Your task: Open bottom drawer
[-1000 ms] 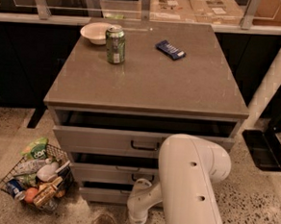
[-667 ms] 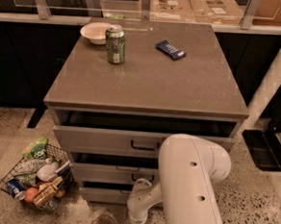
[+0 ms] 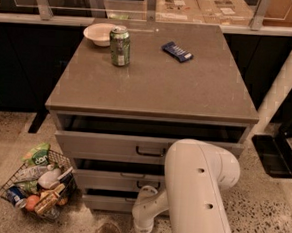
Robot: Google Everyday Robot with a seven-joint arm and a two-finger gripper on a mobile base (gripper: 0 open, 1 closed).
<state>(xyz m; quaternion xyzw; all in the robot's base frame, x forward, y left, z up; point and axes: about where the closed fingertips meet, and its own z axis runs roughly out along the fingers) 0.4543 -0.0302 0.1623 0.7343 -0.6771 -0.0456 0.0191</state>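
Three grey drawer fronts stack below the top of the table, each with a dark gap above it. The bottom drawer is the lowest and narrowest, close to the speckled floor. Only the left part of its front shows, because the arm hides the right part. Above it are the middle drawer and the wide top drawer, each with a small dark bar handle near the centre.

The white robot arm fills the near right of the scene and bends down and left. The gripper hangs low, just in front of the bottom drawer's right part and near the floor. It is nearly together, but I cannot tell whether it touches the drawer.

On the far left of the table top a white bowl sits just beside a green can, which stands upright. A blue packet lies apart to their right. On the floor at the left is a wire basket of groceries.
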